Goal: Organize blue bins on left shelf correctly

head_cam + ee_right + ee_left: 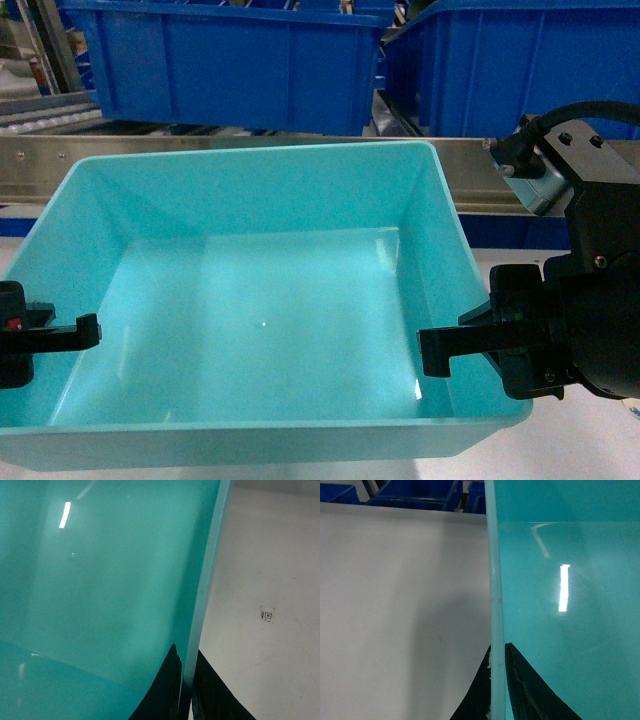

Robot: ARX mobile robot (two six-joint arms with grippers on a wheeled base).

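Observation:
The light turquoise bin (260,300) fills the middle of the head view, open side up and empty, just in front of the left shelf's steel front rail (250,150). My left gripper (45,340) is shut on the bin's left wall, one black finger inside, the other hidden outside. My right gripper (480,345) is shut on the right wall in the same way. In the left wrist view the gripper (497,682) pinches the bin's pale rim (495,580). In the right wrist view the gripper (186,685) clamps the rim (207,580). Whether the bin rests on the table I cannot tell.
Two darker royal-blue bins (240,60) (520,70) sit on the shelf behind the rail, with rollers (40,115) at the far left. A white tabletop (395,580) lies under and beside the turquoise bin. A small square marker (267,614) is printed on it to the right.

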